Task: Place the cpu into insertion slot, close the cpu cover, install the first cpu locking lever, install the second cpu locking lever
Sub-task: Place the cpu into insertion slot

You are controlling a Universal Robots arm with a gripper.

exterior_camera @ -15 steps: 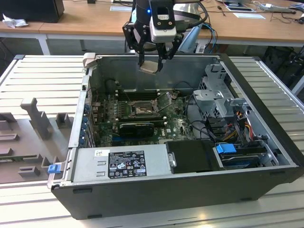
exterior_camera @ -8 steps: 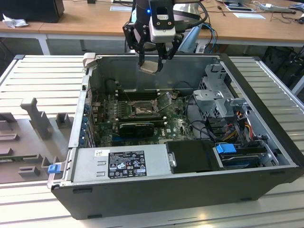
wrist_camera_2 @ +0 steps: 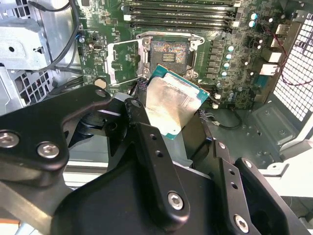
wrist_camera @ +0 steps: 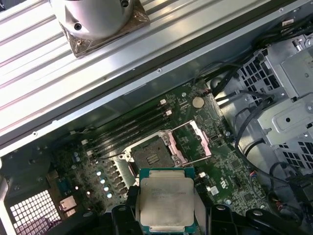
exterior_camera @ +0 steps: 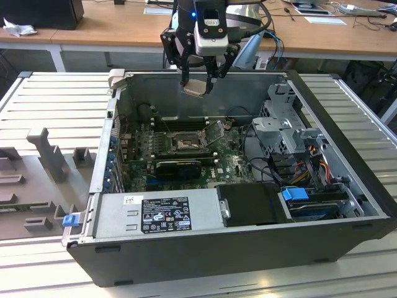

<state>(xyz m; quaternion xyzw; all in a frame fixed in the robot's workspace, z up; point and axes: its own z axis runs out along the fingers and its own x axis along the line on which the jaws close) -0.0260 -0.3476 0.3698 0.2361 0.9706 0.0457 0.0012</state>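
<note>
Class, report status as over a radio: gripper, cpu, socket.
One gripper shut on cpu, above case. Empty insertion slot, cpu cover open. Path clear.

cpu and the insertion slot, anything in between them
Nothing but air in the exterior view: the gripper holds the cpu over the case, and the slot lies open, its cover swung aside.

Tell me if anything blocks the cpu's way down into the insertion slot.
Nothing visible does. The end effector holds the cpu above the motherboard; the insertion slot lies bare below, its cpu cover swung open.
</note>
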